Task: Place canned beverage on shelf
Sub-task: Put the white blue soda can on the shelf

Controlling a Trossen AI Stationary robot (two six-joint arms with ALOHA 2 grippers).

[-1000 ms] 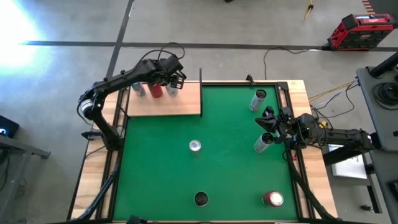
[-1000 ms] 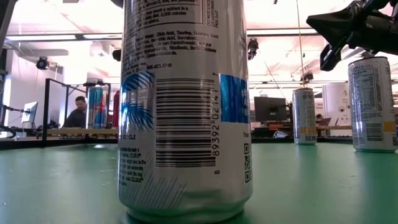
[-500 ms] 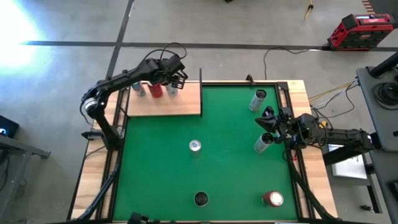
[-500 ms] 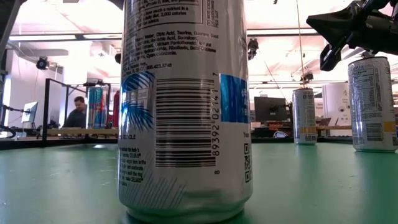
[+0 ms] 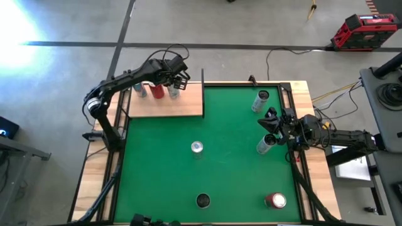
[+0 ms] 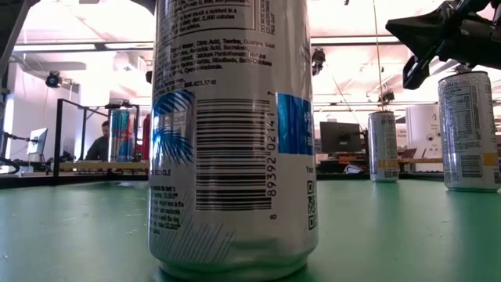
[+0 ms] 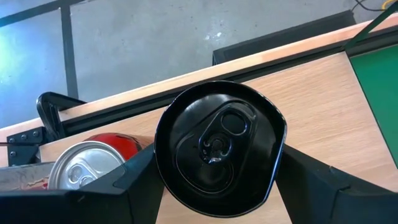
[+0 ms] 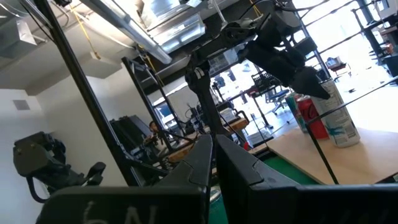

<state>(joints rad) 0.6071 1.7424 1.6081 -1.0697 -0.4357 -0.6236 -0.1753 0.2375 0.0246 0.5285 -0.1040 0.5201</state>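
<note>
Green mat [image 5: 226,169] covers most of the wood table [image 5: 308,94]; we use the mat as landmark. We count five cans on it, near to far: a black-topped can [image 5: 203,200] and a red can [image 5: 275,200] by the near edge, a silver can [image 5: 197,147] mid-mat, a pale can [image 5: 265,145] at the right edge, another pale can [image 5: 260,100] near the far right corner. Low view is filled by one big barcode can [image 6: 233,133].

Right gripper [image 5: 271,120] hangs at the mat's right edge, just over the pale can there, fingers pressed together, nothing in them.

Off the mat's far left corner sits the shelf [image 5: 182,103], light wood board. We count three cans on it in a row: blue-silver [image 5: 140,90], red [image 5: 157,91], and a black-topped can [image 7: 217,147] clamped between the narrow fingers of the left gripper [image 5: 176,83], next to the red one. Whether its base touches the board we cannot tell.
</note>
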